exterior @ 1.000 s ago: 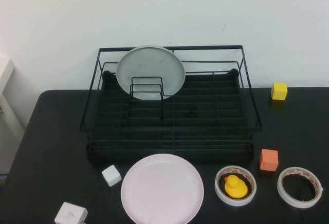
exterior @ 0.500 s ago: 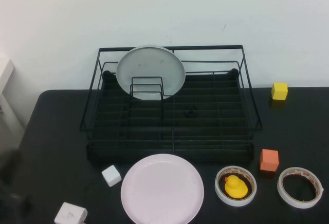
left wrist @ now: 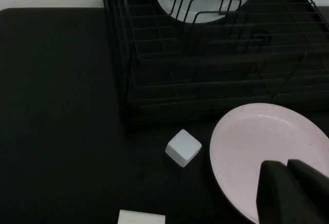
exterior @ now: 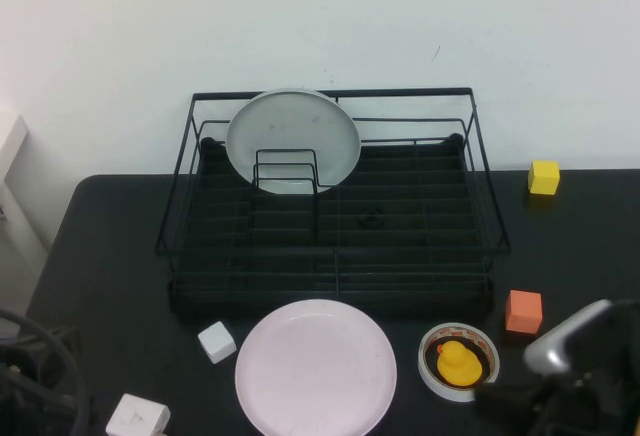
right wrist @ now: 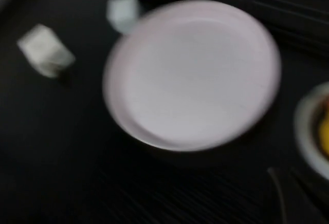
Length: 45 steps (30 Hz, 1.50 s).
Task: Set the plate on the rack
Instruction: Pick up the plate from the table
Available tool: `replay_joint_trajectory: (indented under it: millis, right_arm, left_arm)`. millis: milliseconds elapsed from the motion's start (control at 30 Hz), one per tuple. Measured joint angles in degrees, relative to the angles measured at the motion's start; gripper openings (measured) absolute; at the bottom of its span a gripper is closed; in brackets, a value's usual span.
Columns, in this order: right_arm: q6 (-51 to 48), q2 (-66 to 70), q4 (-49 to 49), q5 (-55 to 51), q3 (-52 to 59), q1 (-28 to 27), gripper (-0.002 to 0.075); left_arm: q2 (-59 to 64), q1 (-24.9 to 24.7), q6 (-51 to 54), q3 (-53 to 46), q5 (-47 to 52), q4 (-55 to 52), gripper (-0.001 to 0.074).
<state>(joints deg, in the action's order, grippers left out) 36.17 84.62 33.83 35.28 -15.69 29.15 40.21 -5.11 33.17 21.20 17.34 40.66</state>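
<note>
Black tabletop [exterior: 110,246]: bore all items.
Large rectangular black wire rack [exterior: 335,211]: stood at 12 o'clock; a grey-white round plate [exterior: 293,139] stood upright among its dividers.
Large round pale pink plate [exterior: 315,367]: lay flat at 6 o'clock, just before the rack.
White tape roll [exterior: 458,361]: at 4 o'clock, ringing a yellow rubber duck [exterior: 457,364].
Orange cube [exterior: 523,311], yellow cube [exterior: 543,177]: at 3 and 2 o'clock.
White cubes [exterior: 216,341]: at 7 o'clock.
Left gripper [left wrist: 293,196]: jaws closed, empty, left of the white cubes.
Right gripper [exterior: 510,401]: closed, empty, at 5 o'clock.
</note>
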Motion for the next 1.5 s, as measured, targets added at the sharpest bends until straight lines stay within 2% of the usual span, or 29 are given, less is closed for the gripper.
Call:
replay_joint_trajectory:
  millis: [100,367,567,867,1100,1200,1300,1400,1500]
  right_arm:
    - [1.2,7.88,0.58,9.5,-0.13,0.13,-0.0002]
    - [13.4,25.55,4.83,25.85,-0.92,0.13,-0.0002]
    - [19.4,31.81,10.86,29.7,-3.54,0.13,0.0]
    - [22.96,32.06,15.23,22.28,-3.92,0.13,0.0004]
    - [26.24,24.67,26.33,9.02,-6.18,0.13,0.0005]
    - [32.15,19.78,34.88,2.35,-9.14,0.13,0.0005]
    - [42.04,15.42,47.28,-2.71,-12.95,0.13,0.0006]
    - [55.2,12.31,59.68,-3.39,-17.48,0.13,0.0006]
    - [61.13,10.76,64.41,-0.61,-21.89,0.35,0.0006]
  left_arm:
    - [0.0,0.0,0.0,0.0,-0.04,0.4,-0.0001]
    - [0.0,0.0,0.0,0.0,0.08,3.33,-0.0001]
    - [0.0,0.0,0.0,0.0,0.43,5.26,-0.0001]
    - [0.0,0.0,0.0,0.0,1.6,6.47,-0.0001]
    - [0.0,0.0,0.0,0.0,2.13,7.32,-0.0001]
    - [0.0,0.0,0.0,0.0,2.13,7.35,-0.0001]
    - [0.0,0.0,0.0,0.0,2.21,7.35,-0.0001]
    - [0.0,0.0,0.0,0.0,2.21,7.66,-0.0001]
    - [0.0,0.0,0.0,0.0,2.21,8.18,-0.0001]
